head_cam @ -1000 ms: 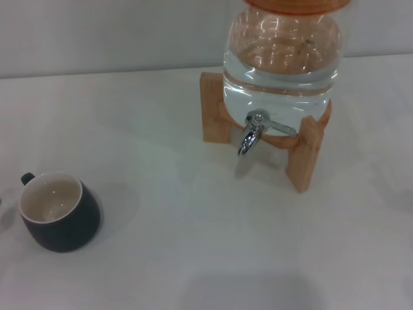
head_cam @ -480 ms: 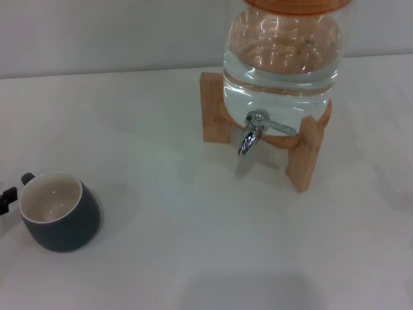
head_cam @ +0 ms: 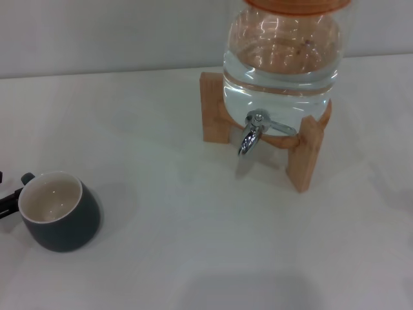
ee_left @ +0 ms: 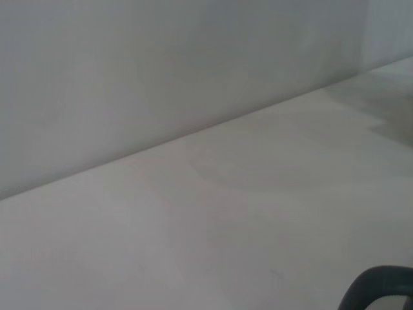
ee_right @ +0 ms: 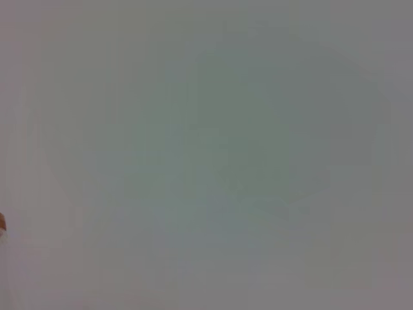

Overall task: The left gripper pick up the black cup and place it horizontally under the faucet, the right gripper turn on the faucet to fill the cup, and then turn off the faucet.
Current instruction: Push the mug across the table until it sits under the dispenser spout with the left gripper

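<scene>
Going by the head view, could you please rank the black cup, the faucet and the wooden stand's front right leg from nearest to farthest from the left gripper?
With the left gripper at the table's left edge:
1. The black cup, right beside it at front left.
2. The faucet, across the table, centre-right on the glass jar.
3. The wooden stand's front right leg, farther right, past the faucet.

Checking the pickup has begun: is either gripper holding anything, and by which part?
Nothing is held. The left gripper shows only at the edge beside the black cup, near its handle; the right gripper is out of view.
</scene>
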Available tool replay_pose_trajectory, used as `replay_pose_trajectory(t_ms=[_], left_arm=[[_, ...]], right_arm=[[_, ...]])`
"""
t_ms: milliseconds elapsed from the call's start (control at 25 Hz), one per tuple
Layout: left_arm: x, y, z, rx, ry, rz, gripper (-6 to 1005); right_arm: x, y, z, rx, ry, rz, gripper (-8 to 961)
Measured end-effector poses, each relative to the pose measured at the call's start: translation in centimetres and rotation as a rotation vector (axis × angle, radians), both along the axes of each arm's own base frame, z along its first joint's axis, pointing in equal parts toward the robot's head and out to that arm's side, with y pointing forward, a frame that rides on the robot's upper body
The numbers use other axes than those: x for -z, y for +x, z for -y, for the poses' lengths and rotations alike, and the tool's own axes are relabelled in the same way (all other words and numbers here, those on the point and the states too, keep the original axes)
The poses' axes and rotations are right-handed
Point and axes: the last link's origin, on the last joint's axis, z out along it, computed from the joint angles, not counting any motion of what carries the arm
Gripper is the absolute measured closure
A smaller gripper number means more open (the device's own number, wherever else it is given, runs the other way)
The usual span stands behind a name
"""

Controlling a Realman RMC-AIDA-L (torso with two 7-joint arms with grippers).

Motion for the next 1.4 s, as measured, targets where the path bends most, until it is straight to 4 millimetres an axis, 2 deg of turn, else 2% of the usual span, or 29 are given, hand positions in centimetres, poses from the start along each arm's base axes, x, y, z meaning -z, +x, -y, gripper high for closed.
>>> replay_pose_trajectory(t_ms=[360,800,1400], left_arm=[[-0.2,1.0,-0.9,0.042,-0.01,-0.007,348],[0.5,2.3,-1.7,0.095,-0.064,-0.031,348],[0.7,3.0,-2.3,0.128,-0.057,-0.049,347]], right_arm=[[0.0,-0.1,-0.1,-0.005,0.011,-0.019,118],[-0.1,-0.2,-0.4,-0.007,0.02,-0.026,118],[0.0,-0.1,-0.5,0.005,0.028,-0.039,118]])
